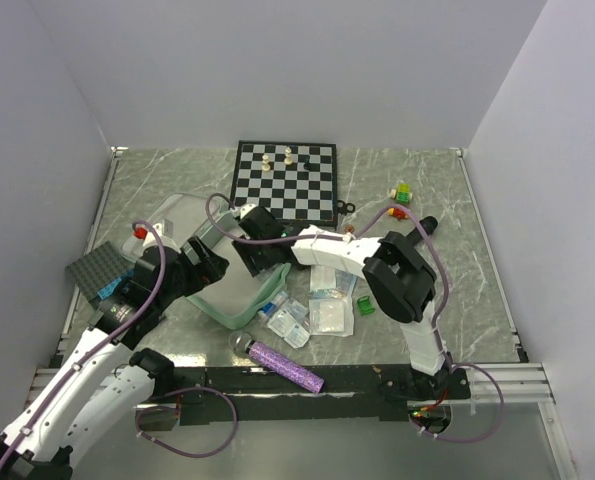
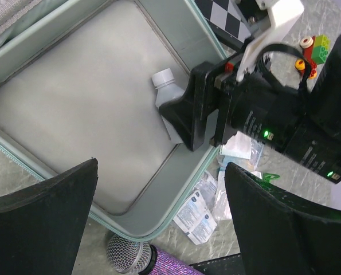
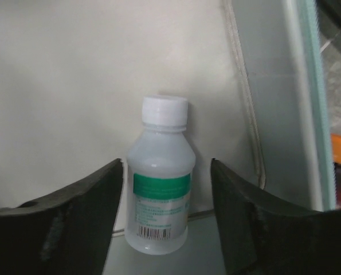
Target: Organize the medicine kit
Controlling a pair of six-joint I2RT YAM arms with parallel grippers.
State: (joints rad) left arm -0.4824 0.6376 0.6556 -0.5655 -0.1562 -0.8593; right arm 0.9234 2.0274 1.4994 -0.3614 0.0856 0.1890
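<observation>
Lying open on the bench, the medicine kit sits with its lid folded back on the far left side and its grey-lined base facing up. One item is inside the kit: a white-capped bottle with a green label, resting on the lining near the kit's right wall. The right gripper hangs over this bottle, its fingers spread to either side with a gap showing on both flanks, so the bottle appears released and not clamped. The left gripper hovers above the kit's near rim, spread wide and carrying nothing. Outside the kit, just beside its right wall, lie several flat clear packets and small sachets, with a small green object further right. A microphone with a purple glitter handle lies in front of the kit; whether it belongs in the kit cannot be told. Judged from this layout, the task is at an early stage: one item is stowed, the loose packets and sachets are not yet packed, and the lid is not yet closed.
</observation>
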